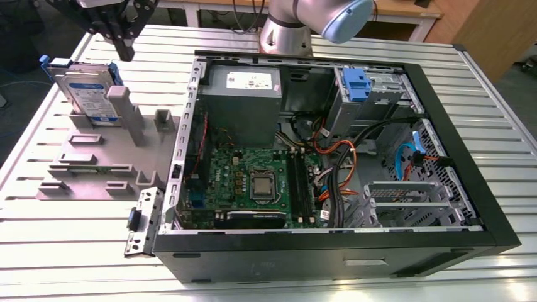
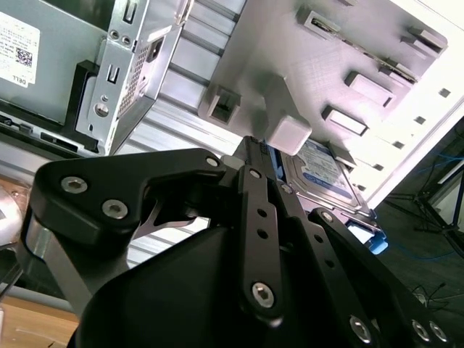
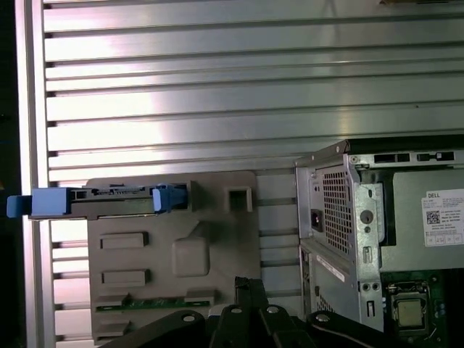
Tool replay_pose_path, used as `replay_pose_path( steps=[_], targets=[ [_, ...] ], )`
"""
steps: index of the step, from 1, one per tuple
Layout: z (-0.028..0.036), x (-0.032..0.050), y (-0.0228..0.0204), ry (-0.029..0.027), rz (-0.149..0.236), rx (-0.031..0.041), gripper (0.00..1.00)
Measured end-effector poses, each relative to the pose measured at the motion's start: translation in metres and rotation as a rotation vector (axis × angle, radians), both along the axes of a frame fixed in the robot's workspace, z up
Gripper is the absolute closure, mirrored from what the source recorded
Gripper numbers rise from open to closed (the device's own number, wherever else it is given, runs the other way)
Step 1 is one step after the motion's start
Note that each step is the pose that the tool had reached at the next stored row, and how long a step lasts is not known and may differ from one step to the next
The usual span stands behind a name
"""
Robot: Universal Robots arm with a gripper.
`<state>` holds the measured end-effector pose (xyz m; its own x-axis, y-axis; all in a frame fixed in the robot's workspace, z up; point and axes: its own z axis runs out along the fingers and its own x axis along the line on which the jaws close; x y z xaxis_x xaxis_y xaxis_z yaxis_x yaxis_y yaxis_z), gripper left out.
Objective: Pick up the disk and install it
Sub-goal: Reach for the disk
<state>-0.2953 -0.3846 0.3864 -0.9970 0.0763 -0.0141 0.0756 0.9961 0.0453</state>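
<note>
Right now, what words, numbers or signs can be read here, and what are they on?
White sticker on the grey metal box: a maker's name and a square code, the rest too small to read.
Label on the disk: too small to read.
Circuit board: markings too small to read.

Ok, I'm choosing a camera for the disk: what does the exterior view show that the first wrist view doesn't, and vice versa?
Exterior view adds the label on the disk, the arm, cables and a blue latch in the case. First wrist view adds the power socket on the case's back. Both share the disk standing in a grey holder, the gripper and motherboard.
</note>
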Motion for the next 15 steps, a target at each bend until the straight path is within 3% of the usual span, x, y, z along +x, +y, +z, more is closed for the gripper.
replay_pose_path(
  steps=[15],
  targets=[
    [-0.0003, -0.0064, 0.0004, 0.0000, 0.000, 0.0000, 0.89]
  ],
)
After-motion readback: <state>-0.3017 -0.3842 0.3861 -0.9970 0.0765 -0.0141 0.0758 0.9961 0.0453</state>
